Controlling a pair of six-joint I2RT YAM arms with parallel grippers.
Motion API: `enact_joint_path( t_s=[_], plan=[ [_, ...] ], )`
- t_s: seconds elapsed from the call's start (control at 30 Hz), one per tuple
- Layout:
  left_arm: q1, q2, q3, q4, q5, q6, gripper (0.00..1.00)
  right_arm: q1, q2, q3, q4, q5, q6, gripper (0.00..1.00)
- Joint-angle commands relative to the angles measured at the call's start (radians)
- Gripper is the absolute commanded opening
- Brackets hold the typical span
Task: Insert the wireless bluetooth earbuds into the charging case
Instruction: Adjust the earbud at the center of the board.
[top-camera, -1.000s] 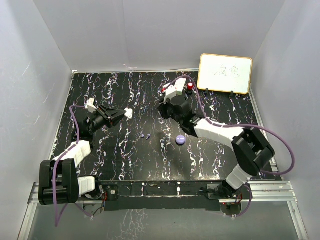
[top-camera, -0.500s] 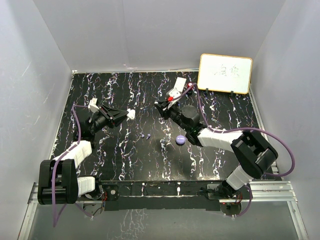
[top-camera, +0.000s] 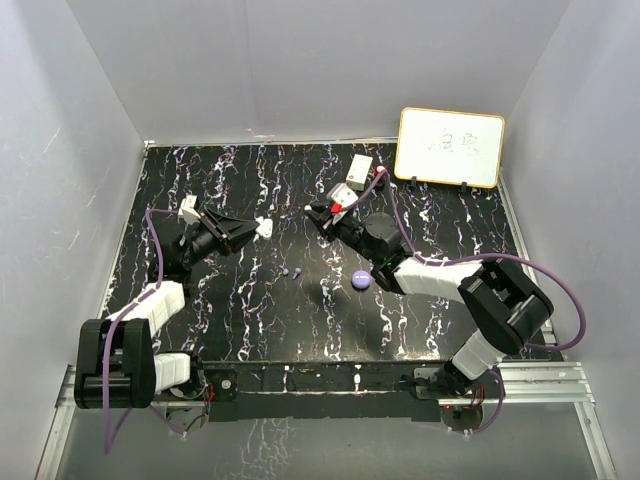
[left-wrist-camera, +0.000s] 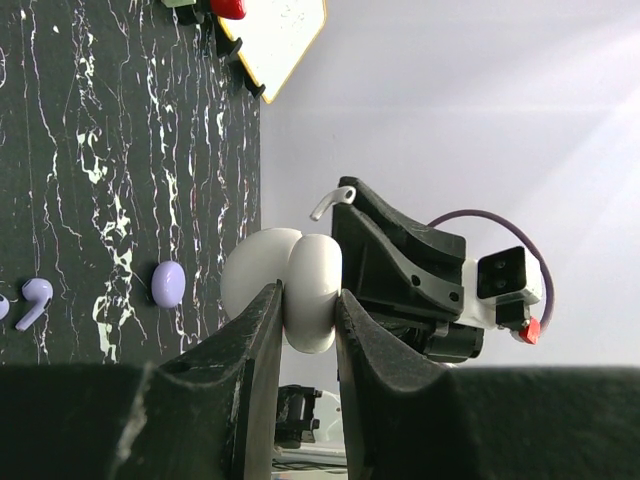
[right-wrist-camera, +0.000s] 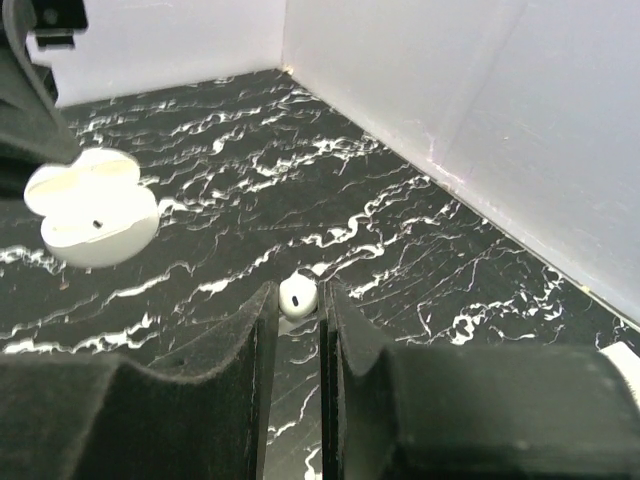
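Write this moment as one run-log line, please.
left jaws: shut on white case | right jaws: shut on white earbud | purple case, purple earbuds: on table

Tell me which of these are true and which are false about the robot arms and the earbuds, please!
1. The left gripper clamps the white case. True.
2. The right gripper is empty. False: it pinches a white earbud.
3. The purple case lies on the table. True.
4. The white case is shut. False: it is hinged open.
5. The purple earbuds sit inside the purple case. False: they lie loose on the table.
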Motion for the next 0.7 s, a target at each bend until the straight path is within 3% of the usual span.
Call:
enact_joint_path(
  t_s=[0.0,0.43,0.67],
  plan=[
    [-0.002,-0.012,0.029,0.011,0.004,0.000,0.00,0.000,-0.016,0.022,-0.108,-0.097,-0.082,0.00],
    [-0.003,-0.010,0.031,-0.002,0.005,0.013,0.00,-0.052,0.088,-0.010,-0.149,-0.327,-0.064,0.00],
    [-0.004,-0.010,0.033,-0.007,0.007,0.015,0.00,-0.106,0.192,-0.033,0.055,-0.402,0.136,0.00]
  ],
)
